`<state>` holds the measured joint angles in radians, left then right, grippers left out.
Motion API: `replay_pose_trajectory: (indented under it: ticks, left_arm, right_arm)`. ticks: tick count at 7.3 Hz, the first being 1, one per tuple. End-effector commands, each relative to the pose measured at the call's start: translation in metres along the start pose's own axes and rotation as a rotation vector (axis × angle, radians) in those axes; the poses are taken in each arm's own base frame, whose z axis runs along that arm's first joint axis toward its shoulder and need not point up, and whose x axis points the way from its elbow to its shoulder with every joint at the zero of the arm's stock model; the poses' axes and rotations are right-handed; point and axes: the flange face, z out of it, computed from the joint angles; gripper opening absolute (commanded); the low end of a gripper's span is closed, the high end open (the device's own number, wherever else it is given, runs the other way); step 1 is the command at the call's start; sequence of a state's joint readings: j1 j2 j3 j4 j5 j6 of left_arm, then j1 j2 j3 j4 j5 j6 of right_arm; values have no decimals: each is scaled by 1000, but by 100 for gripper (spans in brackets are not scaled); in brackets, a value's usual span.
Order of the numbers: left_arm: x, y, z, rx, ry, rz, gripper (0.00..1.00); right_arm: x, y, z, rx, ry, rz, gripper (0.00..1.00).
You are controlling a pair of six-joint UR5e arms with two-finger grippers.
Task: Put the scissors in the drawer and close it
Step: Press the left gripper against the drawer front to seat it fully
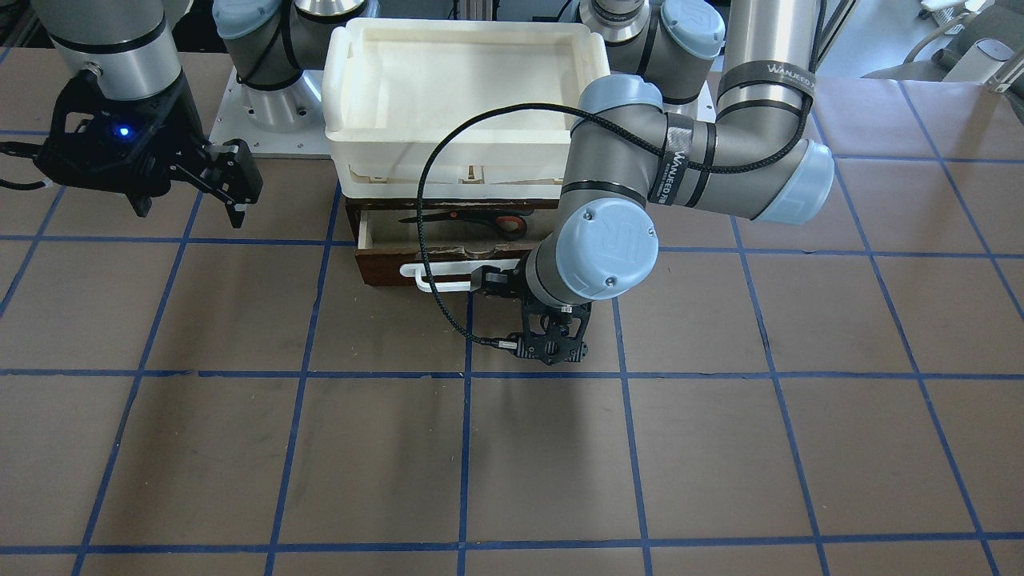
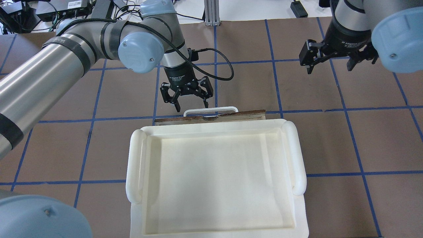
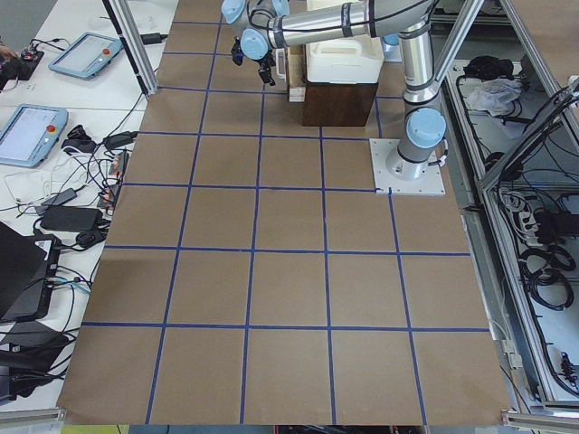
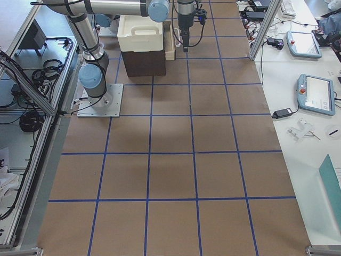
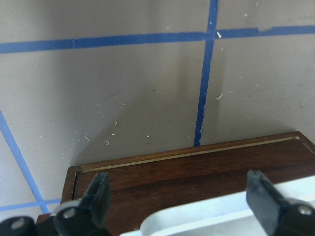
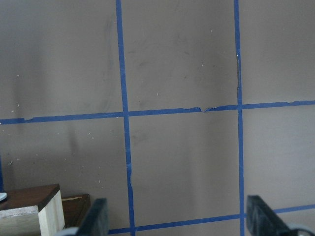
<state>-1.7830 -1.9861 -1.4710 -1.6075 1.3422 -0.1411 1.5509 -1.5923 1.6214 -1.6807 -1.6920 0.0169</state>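
Note:
The drawer (image 1: 382,270) with a dark brown front stands partly open under a white tray. The scissors (image 1: 472,220) lie inside it on the pale plywood, handles toward the view's right. The drawer's white bar handle (image 2: 211,109) sticks out toward the table's middle. My left gripper (image 2: 192,106) is open, hanging just in front of the handle's left end, not closed on it. In the left wrist view its fingertips (image 5: 98,196) straddle the drawer front (image 5: 197,167) and handle (image 5: 221,216). My right gripper (image 2: 328,66) is open and empty, off to the right above bare table.
A large white plastic tray (image 2: 134,172) sits on the cabinet over the drawer and hides the drawer's inside from overhead. The left arm's black cable (image 1: 436,240) loops over the drawer. The brown table carries blue tape grid lines (image 1: 464,448).

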Motion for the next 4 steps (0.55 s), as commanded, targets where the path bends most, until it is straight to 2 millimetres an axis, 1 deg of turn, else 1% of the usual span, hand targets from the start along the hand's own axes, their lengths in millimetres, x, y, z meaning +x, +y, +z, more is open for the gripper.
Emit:
replay_pose_trajectory:
  ticks: [1,4]
  left_arm:
    - [-1,7,5,-21,-5,-3,100]
    - [-2,13,6,-39,-11,-7,100]
  right_arm:
    - [1,0,0,0,0,2,100]
    - [1,0,0,-1,-1,1,100]
